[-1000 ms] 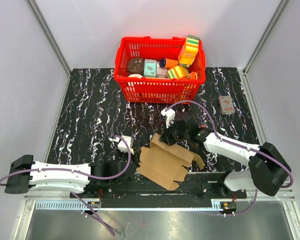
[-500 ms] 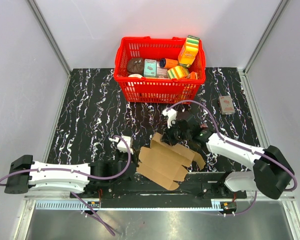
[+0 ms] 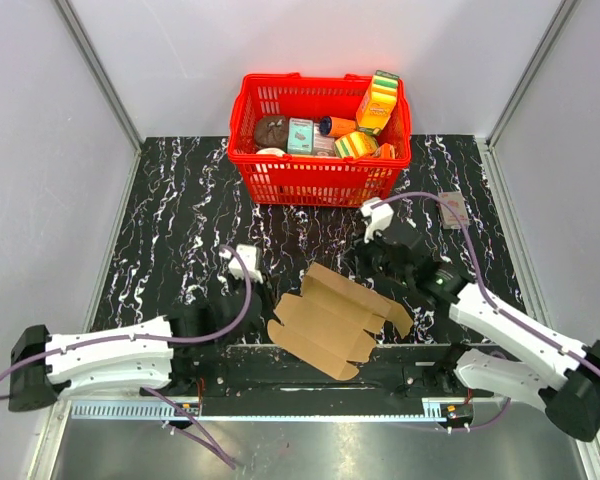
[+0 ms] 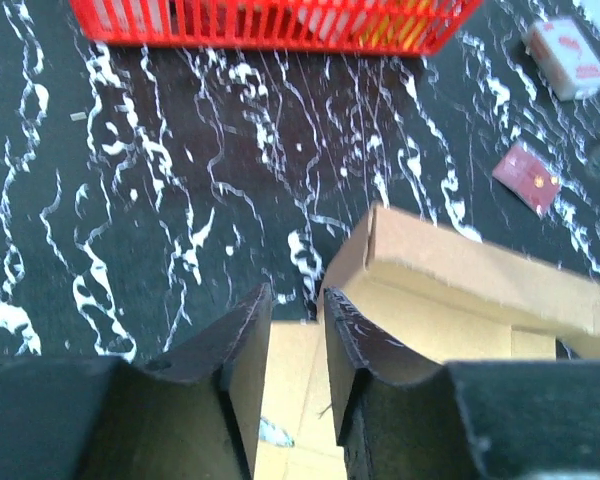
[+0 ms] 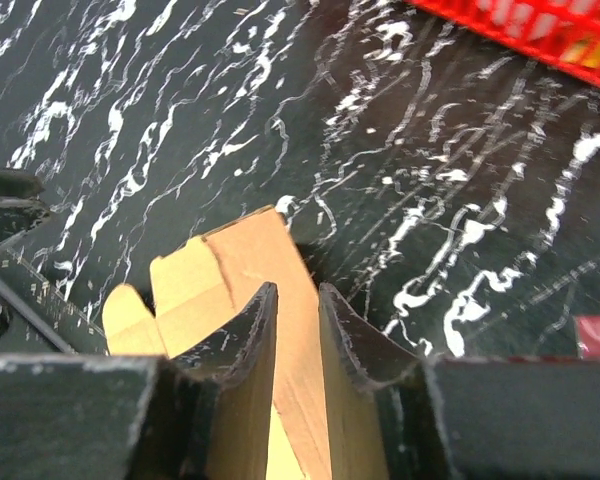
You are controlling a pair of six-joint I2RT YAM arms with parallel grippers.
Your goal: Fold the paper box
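Note:
The paper box [image 3: 332, 318] is a brown cardboard sheet, partly folded, lying near the table's front edge between the arms. One long wall [image 4: 460, 265] stands up and flaps with tabs [image 5: 185, 285] spread out. My left gripper [image 3: 260, 298] hovers at the box's left end. Its jaws [image 4: 297, 292] stand slightly apart over a flat flap, with nothing between them. My right gripper [image 3: 372, 262] hangs above the box's far right side. It is narrowly open [image 5: 297, 288] over the cardboard and holds nothing.
A red basket [image 3: 320, 182] full of small groceries stands at the back centre. At the right lies a small printed box [image 3: 452, 208], also seen in the left wrist view [image 4: 565, 45]. A red packet [image 4: 525, 175] lies on the black marbled table [image 3: 180, 220].
Both grippers have let go of the box and opened a little. The right arm lifted and swung back to the right; the left arm pulled back to the left. The box's walls settled lower.

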